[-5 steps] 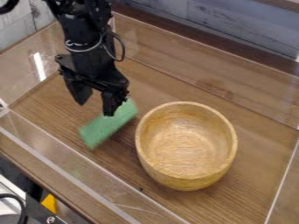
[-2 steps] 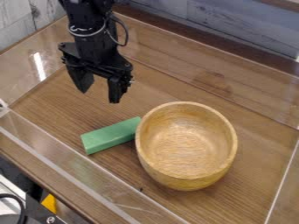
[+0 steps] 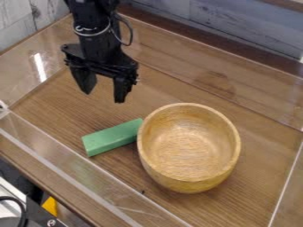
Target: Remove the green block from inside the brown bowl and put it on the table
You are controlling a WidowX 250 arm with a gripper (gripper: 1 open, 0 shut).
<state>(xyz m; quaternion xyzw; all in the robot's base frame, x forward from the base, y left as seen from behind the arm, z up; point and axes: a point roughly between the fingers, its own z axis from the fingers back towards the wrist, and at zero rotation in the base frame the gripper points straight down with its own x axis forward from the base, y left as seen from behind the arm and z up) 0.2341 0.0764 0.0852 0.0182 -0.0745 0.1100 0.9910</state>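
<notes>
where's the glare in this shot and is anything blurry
Camera view: pale glare streaks on the clear acrylic walls along the near and left edges; soft reflected sheen on the table. The green block, brown bowl and open gripper look reasonably sharp; only low resolution softens detail.

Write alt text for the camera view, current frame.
A green block lies flat on the wood-grain table, just left of an empty brown bowl, close to or touching its outer wall. A black robot gripper hangs above and behind the block, pointing down, its fingers open and holding nothing. Clear acrylic walls surround the tabletop.
</notes>
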